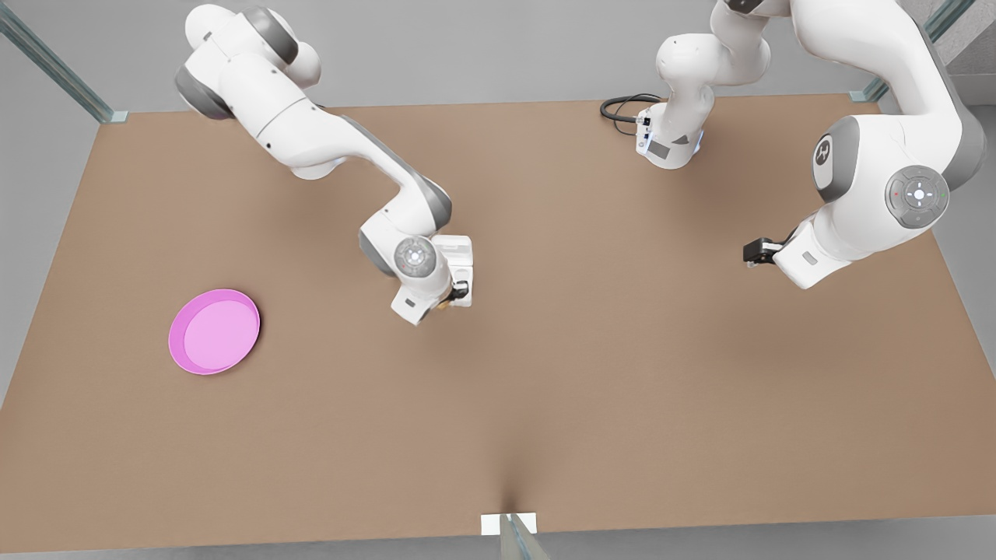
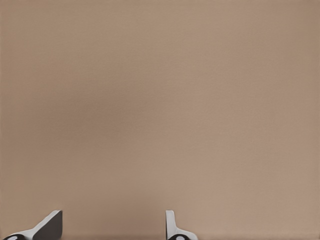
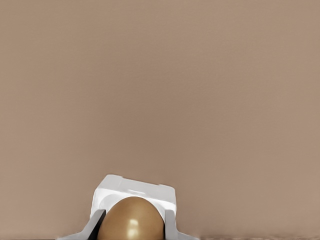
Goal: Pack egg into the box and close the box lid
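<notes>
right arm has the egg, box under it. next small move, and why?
Probably lower the right end effector straight down, then open. It is shut on the egg, and the right wrist view shows the box just beyond it, so the egg looks roughly lined up, though I can't tell over which cup. The left end effector waits open over bare table.

A round pink plate (image 1: 214, 331) lies on the brown tabletop (image 1: 591, 373), toward the front view's left.

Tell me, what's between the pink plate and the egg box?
Only bare brown table, as the front view shows. The pink plate sits apart from the egg box.
</notes>
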Controlling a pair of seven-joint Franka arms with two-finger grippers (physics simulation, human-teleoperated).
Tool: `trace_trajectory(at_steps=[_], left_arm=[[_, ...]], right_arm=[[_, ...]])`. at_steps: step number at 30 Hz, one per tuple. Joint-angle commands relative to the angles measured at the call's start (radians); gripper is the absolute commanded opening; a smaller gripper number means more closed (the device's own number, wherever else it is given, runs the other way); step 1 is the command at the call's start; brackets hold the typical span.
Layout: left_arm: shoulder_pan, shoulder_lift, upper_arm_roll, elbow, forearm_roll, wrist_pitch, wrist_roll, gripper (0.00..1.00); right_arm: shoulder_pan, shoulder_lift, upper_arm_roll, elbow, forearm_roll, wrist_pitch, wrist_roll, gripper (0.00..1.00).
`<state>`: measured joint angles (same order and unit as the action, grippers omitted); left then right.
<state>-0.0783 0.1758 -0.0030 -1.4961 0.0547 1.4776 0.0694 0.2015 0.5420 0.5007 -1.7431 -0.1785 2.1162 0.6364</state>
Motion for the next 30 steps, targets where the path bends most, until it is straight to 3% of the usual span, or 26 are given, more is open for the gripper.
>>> trace_trajectory(at_steps=[1, 6, 20, 21, 22, 23, 28, 29, 30], left_arm=[[0.0, -0.002, 0.0, 0.0, 0.001, 0.0, 0.0, 1.0], [-0.008, -0.001, 0.0, 0.0, 0.001, 0.0, 0.0, 1.0], [-0.006, 0.01, 0.0, 0.0, 0.001, 0.0, 0.0, 1.0], [-0.006, 0.01, 0.0, 0.0, 0.001, 0.0, 0.0, 1.0], [-0.006, 0.01, 0.0, 0.0, 0.001, -0.003, 0.0, 1.0], [-0.006, 0.01, 0.0, 0.0, 0.001, -0.003, 0.0, 1.0], [-0.006, 0.01, 0.0, 0.0, -0.001, -0.003, 0.0, 1.0], [-0.006, 0.011, 0.0, 0.0, -0.001, -0.003, -0.002, 1.0], [-0.006, 0.016, 0.0, 0.0, -0.001, -0.003, -0.002, 1.0]], right_arm=[[-0.001, -0.042, 0.001, -0.081, -0.019, 0.14, 0.391, 0.38], [-0.001, -0.1, 0.001, -0.225, -0.019, 0.275, 0.421, 0.38], [0.042, -0.1, 0.002, -0.342, -0.058, 0.419, 0.483, 0.4], [0.042, -0.1, 0.002, -0.342, -0.058, 0.416, 0.483, 0.56], [0.042, -0.1, 0.009, -0.339, -0.058, 0.418, 0.497, 0.88], [0.042, -0.1, 0.009, -0.335, -0.058, 0.416, 0.493, 1.0], [0.041, -0.1, 0.009, -0.326, -0.058, 0.412, 0.487, 1.0], [0.032, -0.102, 0.009, -0.277, -0.058, 0.404, 0.474, 1.0], [0.038, -0.097, 0.009, -0.052, -0.059, 0.213, 0.445, 1.0]])
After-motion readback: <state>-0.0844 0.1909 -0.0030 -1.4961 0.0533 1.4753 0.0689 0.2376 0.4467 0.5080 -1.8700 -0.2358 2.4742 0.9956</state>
